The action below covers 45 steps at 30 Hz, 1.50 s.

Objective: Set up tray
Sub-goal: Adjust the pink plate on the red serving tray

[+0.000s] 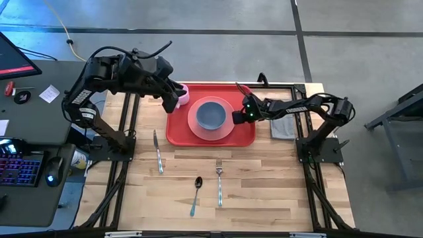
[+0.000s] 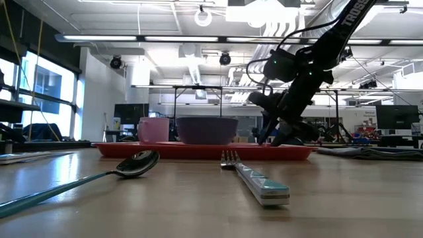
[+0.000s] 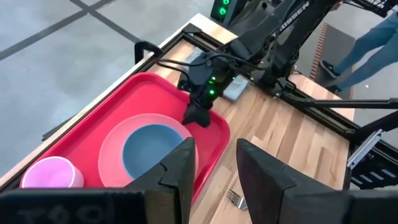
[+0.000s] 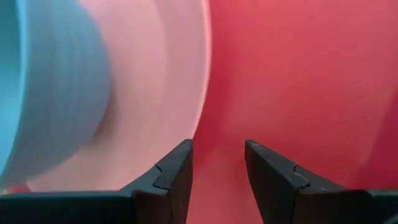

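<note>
Red tray (image 1: pixel 177 129) sits at table's far middle, w/ pink plate (image 1: pixel 197 127) + blue bowl (image 1: pixel 212 114) on it, pink cup (image 1: pixel 184 93) at its far-left corner. Right gripper (image 1: pixel 236 118) low over tray just beside plate, fingers apart, empty. Left gripper (image 1: pixel 173 102) near cup, fingers parted, holding nothing. Knife (image 1: pixel 158 151), spoon (image 1: pixel 195 195), fork (image 1: pixel 219 182) lie nearer on wood.

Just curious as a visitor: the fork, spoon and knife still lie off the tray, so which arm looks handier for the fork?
Probably right: its open claw hovers over the tray, nearer the fork.
</note>
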Each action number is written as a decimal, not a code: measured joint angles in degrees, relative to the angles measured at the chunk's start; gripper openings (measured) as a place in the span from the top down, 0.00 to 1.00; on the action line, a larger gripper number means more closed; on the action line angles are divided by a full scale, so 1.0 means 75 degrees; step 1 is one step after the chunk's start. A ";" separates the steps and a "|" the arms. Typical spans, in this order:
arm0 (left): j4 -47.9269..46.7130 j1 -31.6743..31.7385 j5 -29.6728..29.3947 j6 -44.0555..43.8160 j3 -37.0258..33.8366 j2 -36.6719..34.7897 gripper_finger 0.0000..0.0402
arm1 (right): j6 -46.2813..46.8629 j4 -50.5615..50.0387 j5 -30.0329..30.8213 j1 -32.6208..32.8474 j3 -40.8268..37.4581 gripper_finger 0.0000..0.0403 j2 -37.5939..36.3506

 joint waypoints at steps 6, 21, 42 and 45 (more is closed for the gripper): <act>-0.0013 0.0000 -0.0186 -0.0002 0.0000 0.0000 0.62 | -0.0159 0.0256 0.0022 0.0367 0.0000 0.66 0.0000; -0.0058 0.0000 -0.0203 -0.0262 0.0000 0.0000 0.62 | -0.0263 0.0479 0.0111 0.0282 0.0007 0.66 -0.0407; -0.0256 0.0000 -0.0360 -0.0256 0.0000 0.0000 0.62 | -0.2531 -0.4580 -0.0097 -0.0895 0.4419 0.93 0.1656; -0.0256 0.0000 -0.0357 -0.0256 0.0000 0.0000 0.62 | -0.2508 -0.4687 -0.0403 -0.0897 0.4571 0.92 0.2109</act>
